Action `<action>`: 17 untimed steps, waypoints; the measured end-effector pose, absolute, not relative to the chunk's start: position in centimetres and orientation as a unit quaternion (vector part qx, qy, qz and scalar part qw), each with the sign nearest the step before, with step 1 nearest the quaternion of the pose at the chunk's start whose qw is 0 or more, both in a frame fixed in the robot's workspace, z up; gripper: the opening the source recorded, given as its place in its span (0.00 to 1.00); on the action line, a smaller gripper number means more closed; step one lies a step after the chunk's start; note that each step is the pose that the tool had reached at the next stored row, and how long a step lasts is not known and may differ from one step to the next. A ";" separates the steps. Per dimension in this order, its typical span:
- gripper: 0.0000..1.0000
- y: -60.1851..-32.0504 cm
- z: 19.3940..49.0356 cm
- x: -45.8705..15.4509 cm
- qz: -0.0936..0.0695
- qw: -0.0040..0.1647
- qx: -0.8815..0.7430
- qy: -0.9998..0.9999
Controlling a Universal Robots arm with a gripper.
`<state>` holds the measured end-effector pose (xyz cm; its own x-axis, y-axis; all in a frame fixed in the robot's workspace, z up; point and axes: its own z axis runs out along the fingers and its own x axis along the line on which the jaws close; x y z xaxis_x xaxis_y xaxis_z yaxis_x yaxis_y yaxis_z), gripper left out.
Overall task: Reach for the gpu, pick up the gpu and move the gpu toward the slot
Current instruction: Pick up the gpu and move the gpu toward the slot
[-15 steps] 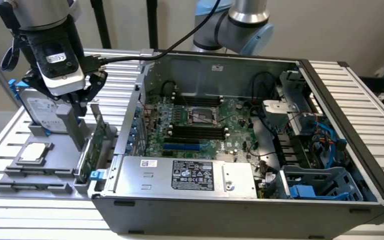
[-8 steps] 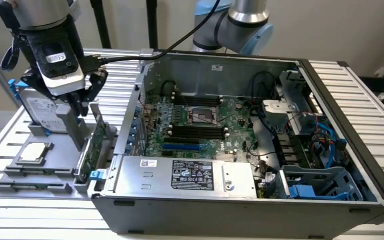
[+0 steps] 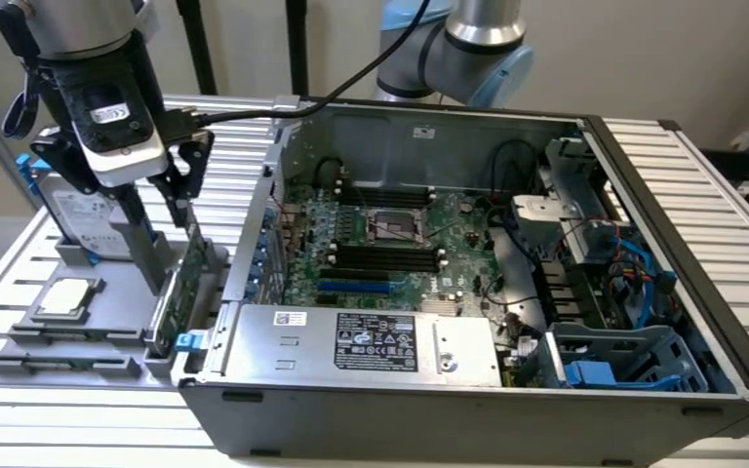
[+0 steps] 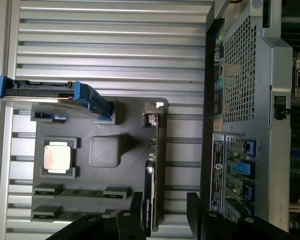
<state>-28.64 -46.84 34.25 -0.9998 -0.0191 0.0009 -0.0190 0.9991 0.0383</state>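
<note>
The gpu [image 3: 182, 288] stands on edge in the grey holder tray [image 3: 36, 366], just outside the computer case wall. Seen edge-on in the wrist view, the gpu [image 4: 151, 170] is a dark thin blade with its silver bracket at one end. My gripper [image 3: 167, 195] hangs above the card, open. In the wrist view the gripper [image 4: 164, 212] has one dark finger [image 4: 136, 210] on each side of the card's line, and the card's end lies close to one of them. I see no contact. The motherboard's blue slot [image 3: 355, 288] lies inside the open case.
The tray also holds a silver hard drive with blue rails [image 3: 82, 214], a grey upright post [image 4: 106, 150], a processor chip [image 3: 65, 297] and memory sticks [image 4: 80, 191]. The case wall [image 4: 240, 100] rises right beside the card. A power supply [image 3: 362, 341] sits at the case front.
</note>
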 end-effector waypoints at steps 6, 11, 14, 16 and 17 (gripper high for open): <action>0.48 -46.8 33.2 -29.6 -0.019 -0.001 0.008 -1.000; 0.48 -46.9 32.3 -29.8 -0.019 -0.001 0.008 -1.000; 0.48 -46.9 31.8 -29.9 -0.019 -0.001 0.008 -1.000; 0.48 -46.9 31.4 -30.0 -0.019 -0.001 0.008 -1.000; 0.48 -46.9 31.2 -30.1 -0.019 -0.001 0.008 -1.000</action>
